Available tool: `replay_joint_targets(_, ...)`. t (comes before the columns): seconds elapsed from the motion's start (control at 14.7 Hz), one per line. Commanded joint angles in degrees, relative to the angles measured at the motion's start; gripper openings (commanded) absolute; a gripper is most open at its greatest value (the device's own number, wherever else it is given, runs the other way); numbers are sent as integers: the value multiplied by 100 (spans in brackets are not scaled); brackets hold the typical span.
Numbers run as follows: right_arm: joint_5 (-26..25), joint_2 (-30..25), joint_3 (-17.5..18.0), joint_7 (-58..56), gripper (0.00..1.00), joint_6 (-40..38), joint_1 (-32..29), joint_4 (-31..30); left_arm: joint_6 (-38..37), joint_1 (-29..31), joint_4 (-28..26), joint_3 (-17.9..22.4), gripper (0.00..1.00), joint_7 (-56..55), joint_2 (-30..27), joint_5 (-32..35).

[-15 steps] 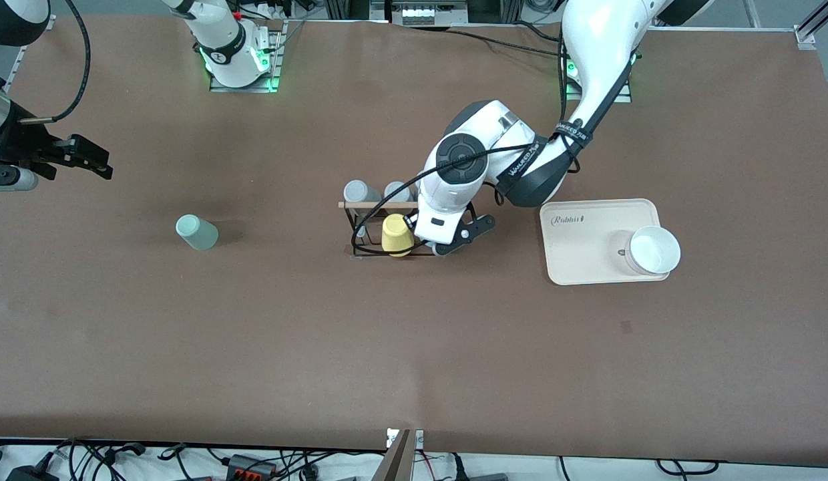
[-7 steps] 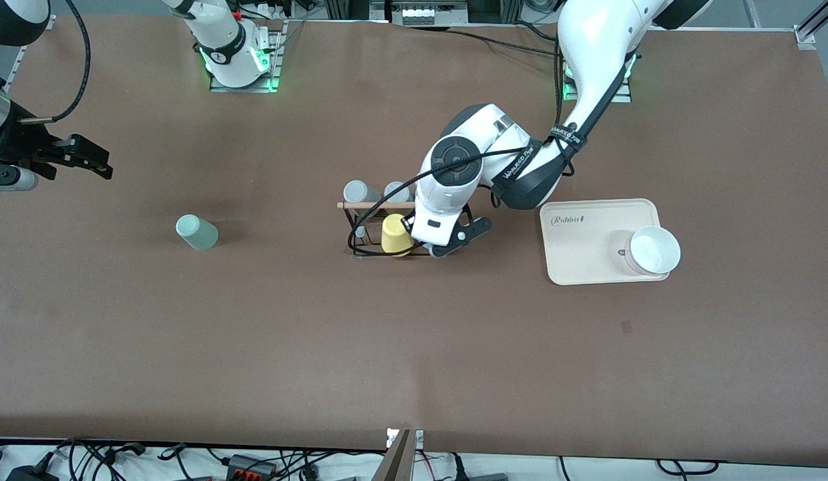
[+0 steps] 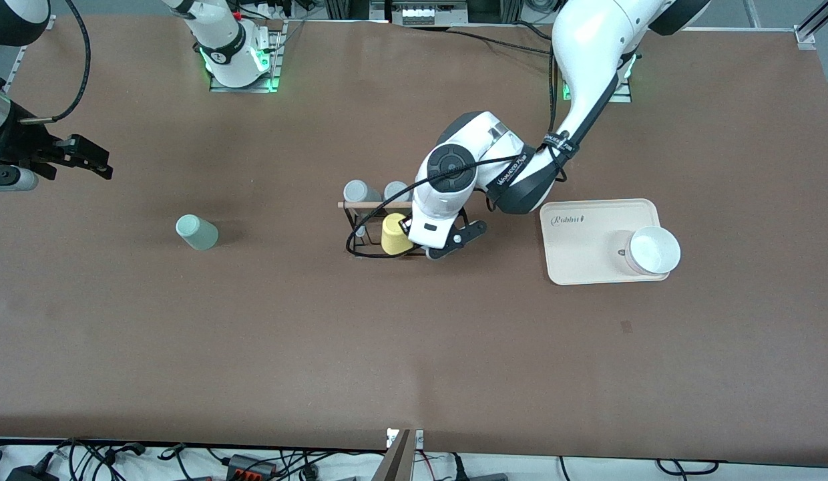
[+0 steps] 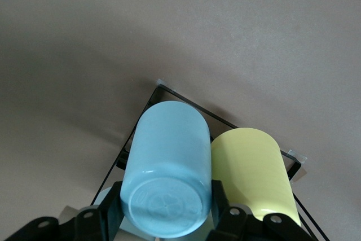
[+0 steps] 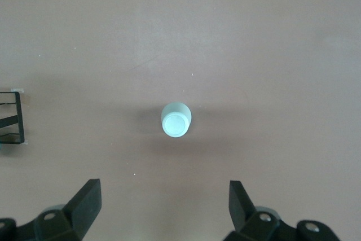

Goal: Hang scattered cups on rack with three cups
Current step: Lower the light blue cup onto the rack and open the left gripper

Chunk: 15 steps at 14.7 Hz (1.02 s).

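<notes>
Light blue cup [image 4: 166,179] clamped between left jaws over rack [image 4: 169,93]; right jaws apart.

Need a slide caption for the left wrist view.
Left gripper shut on light blue cup beside yellow cup over the rack.

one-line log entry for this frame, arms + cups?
left gripper: shut on light blue cup, over rack beside yellow cup | right gripper: open, waiting above mint cup
</notes>
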Motion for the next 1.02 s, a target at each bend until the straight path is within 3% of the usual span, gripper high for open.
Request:
replay_joint_targets(0.0,50,37,17,-11,100,-15,-13,74,-93,-146,87,14,52,-94,87,108)
replay_joint_targets(0.14,50,37,17,-11,100,-15,-13,66,-93,-138,87,14,76,-85,70,178)
replay_joint_targets(0.82,50,46,17,-11,100,-15,-13,74,-479,459,122,23,81,-59,-527,204)
replay_joint_targets(0.88,50,46,17,-11,100,-15,-13,74,-558,573,105,14,87,28,-632,274)
replay_joint_targets(0.95,50,46,17,-11,100,-15,-13,74,-724,722,105,14,100,255,-703,327)
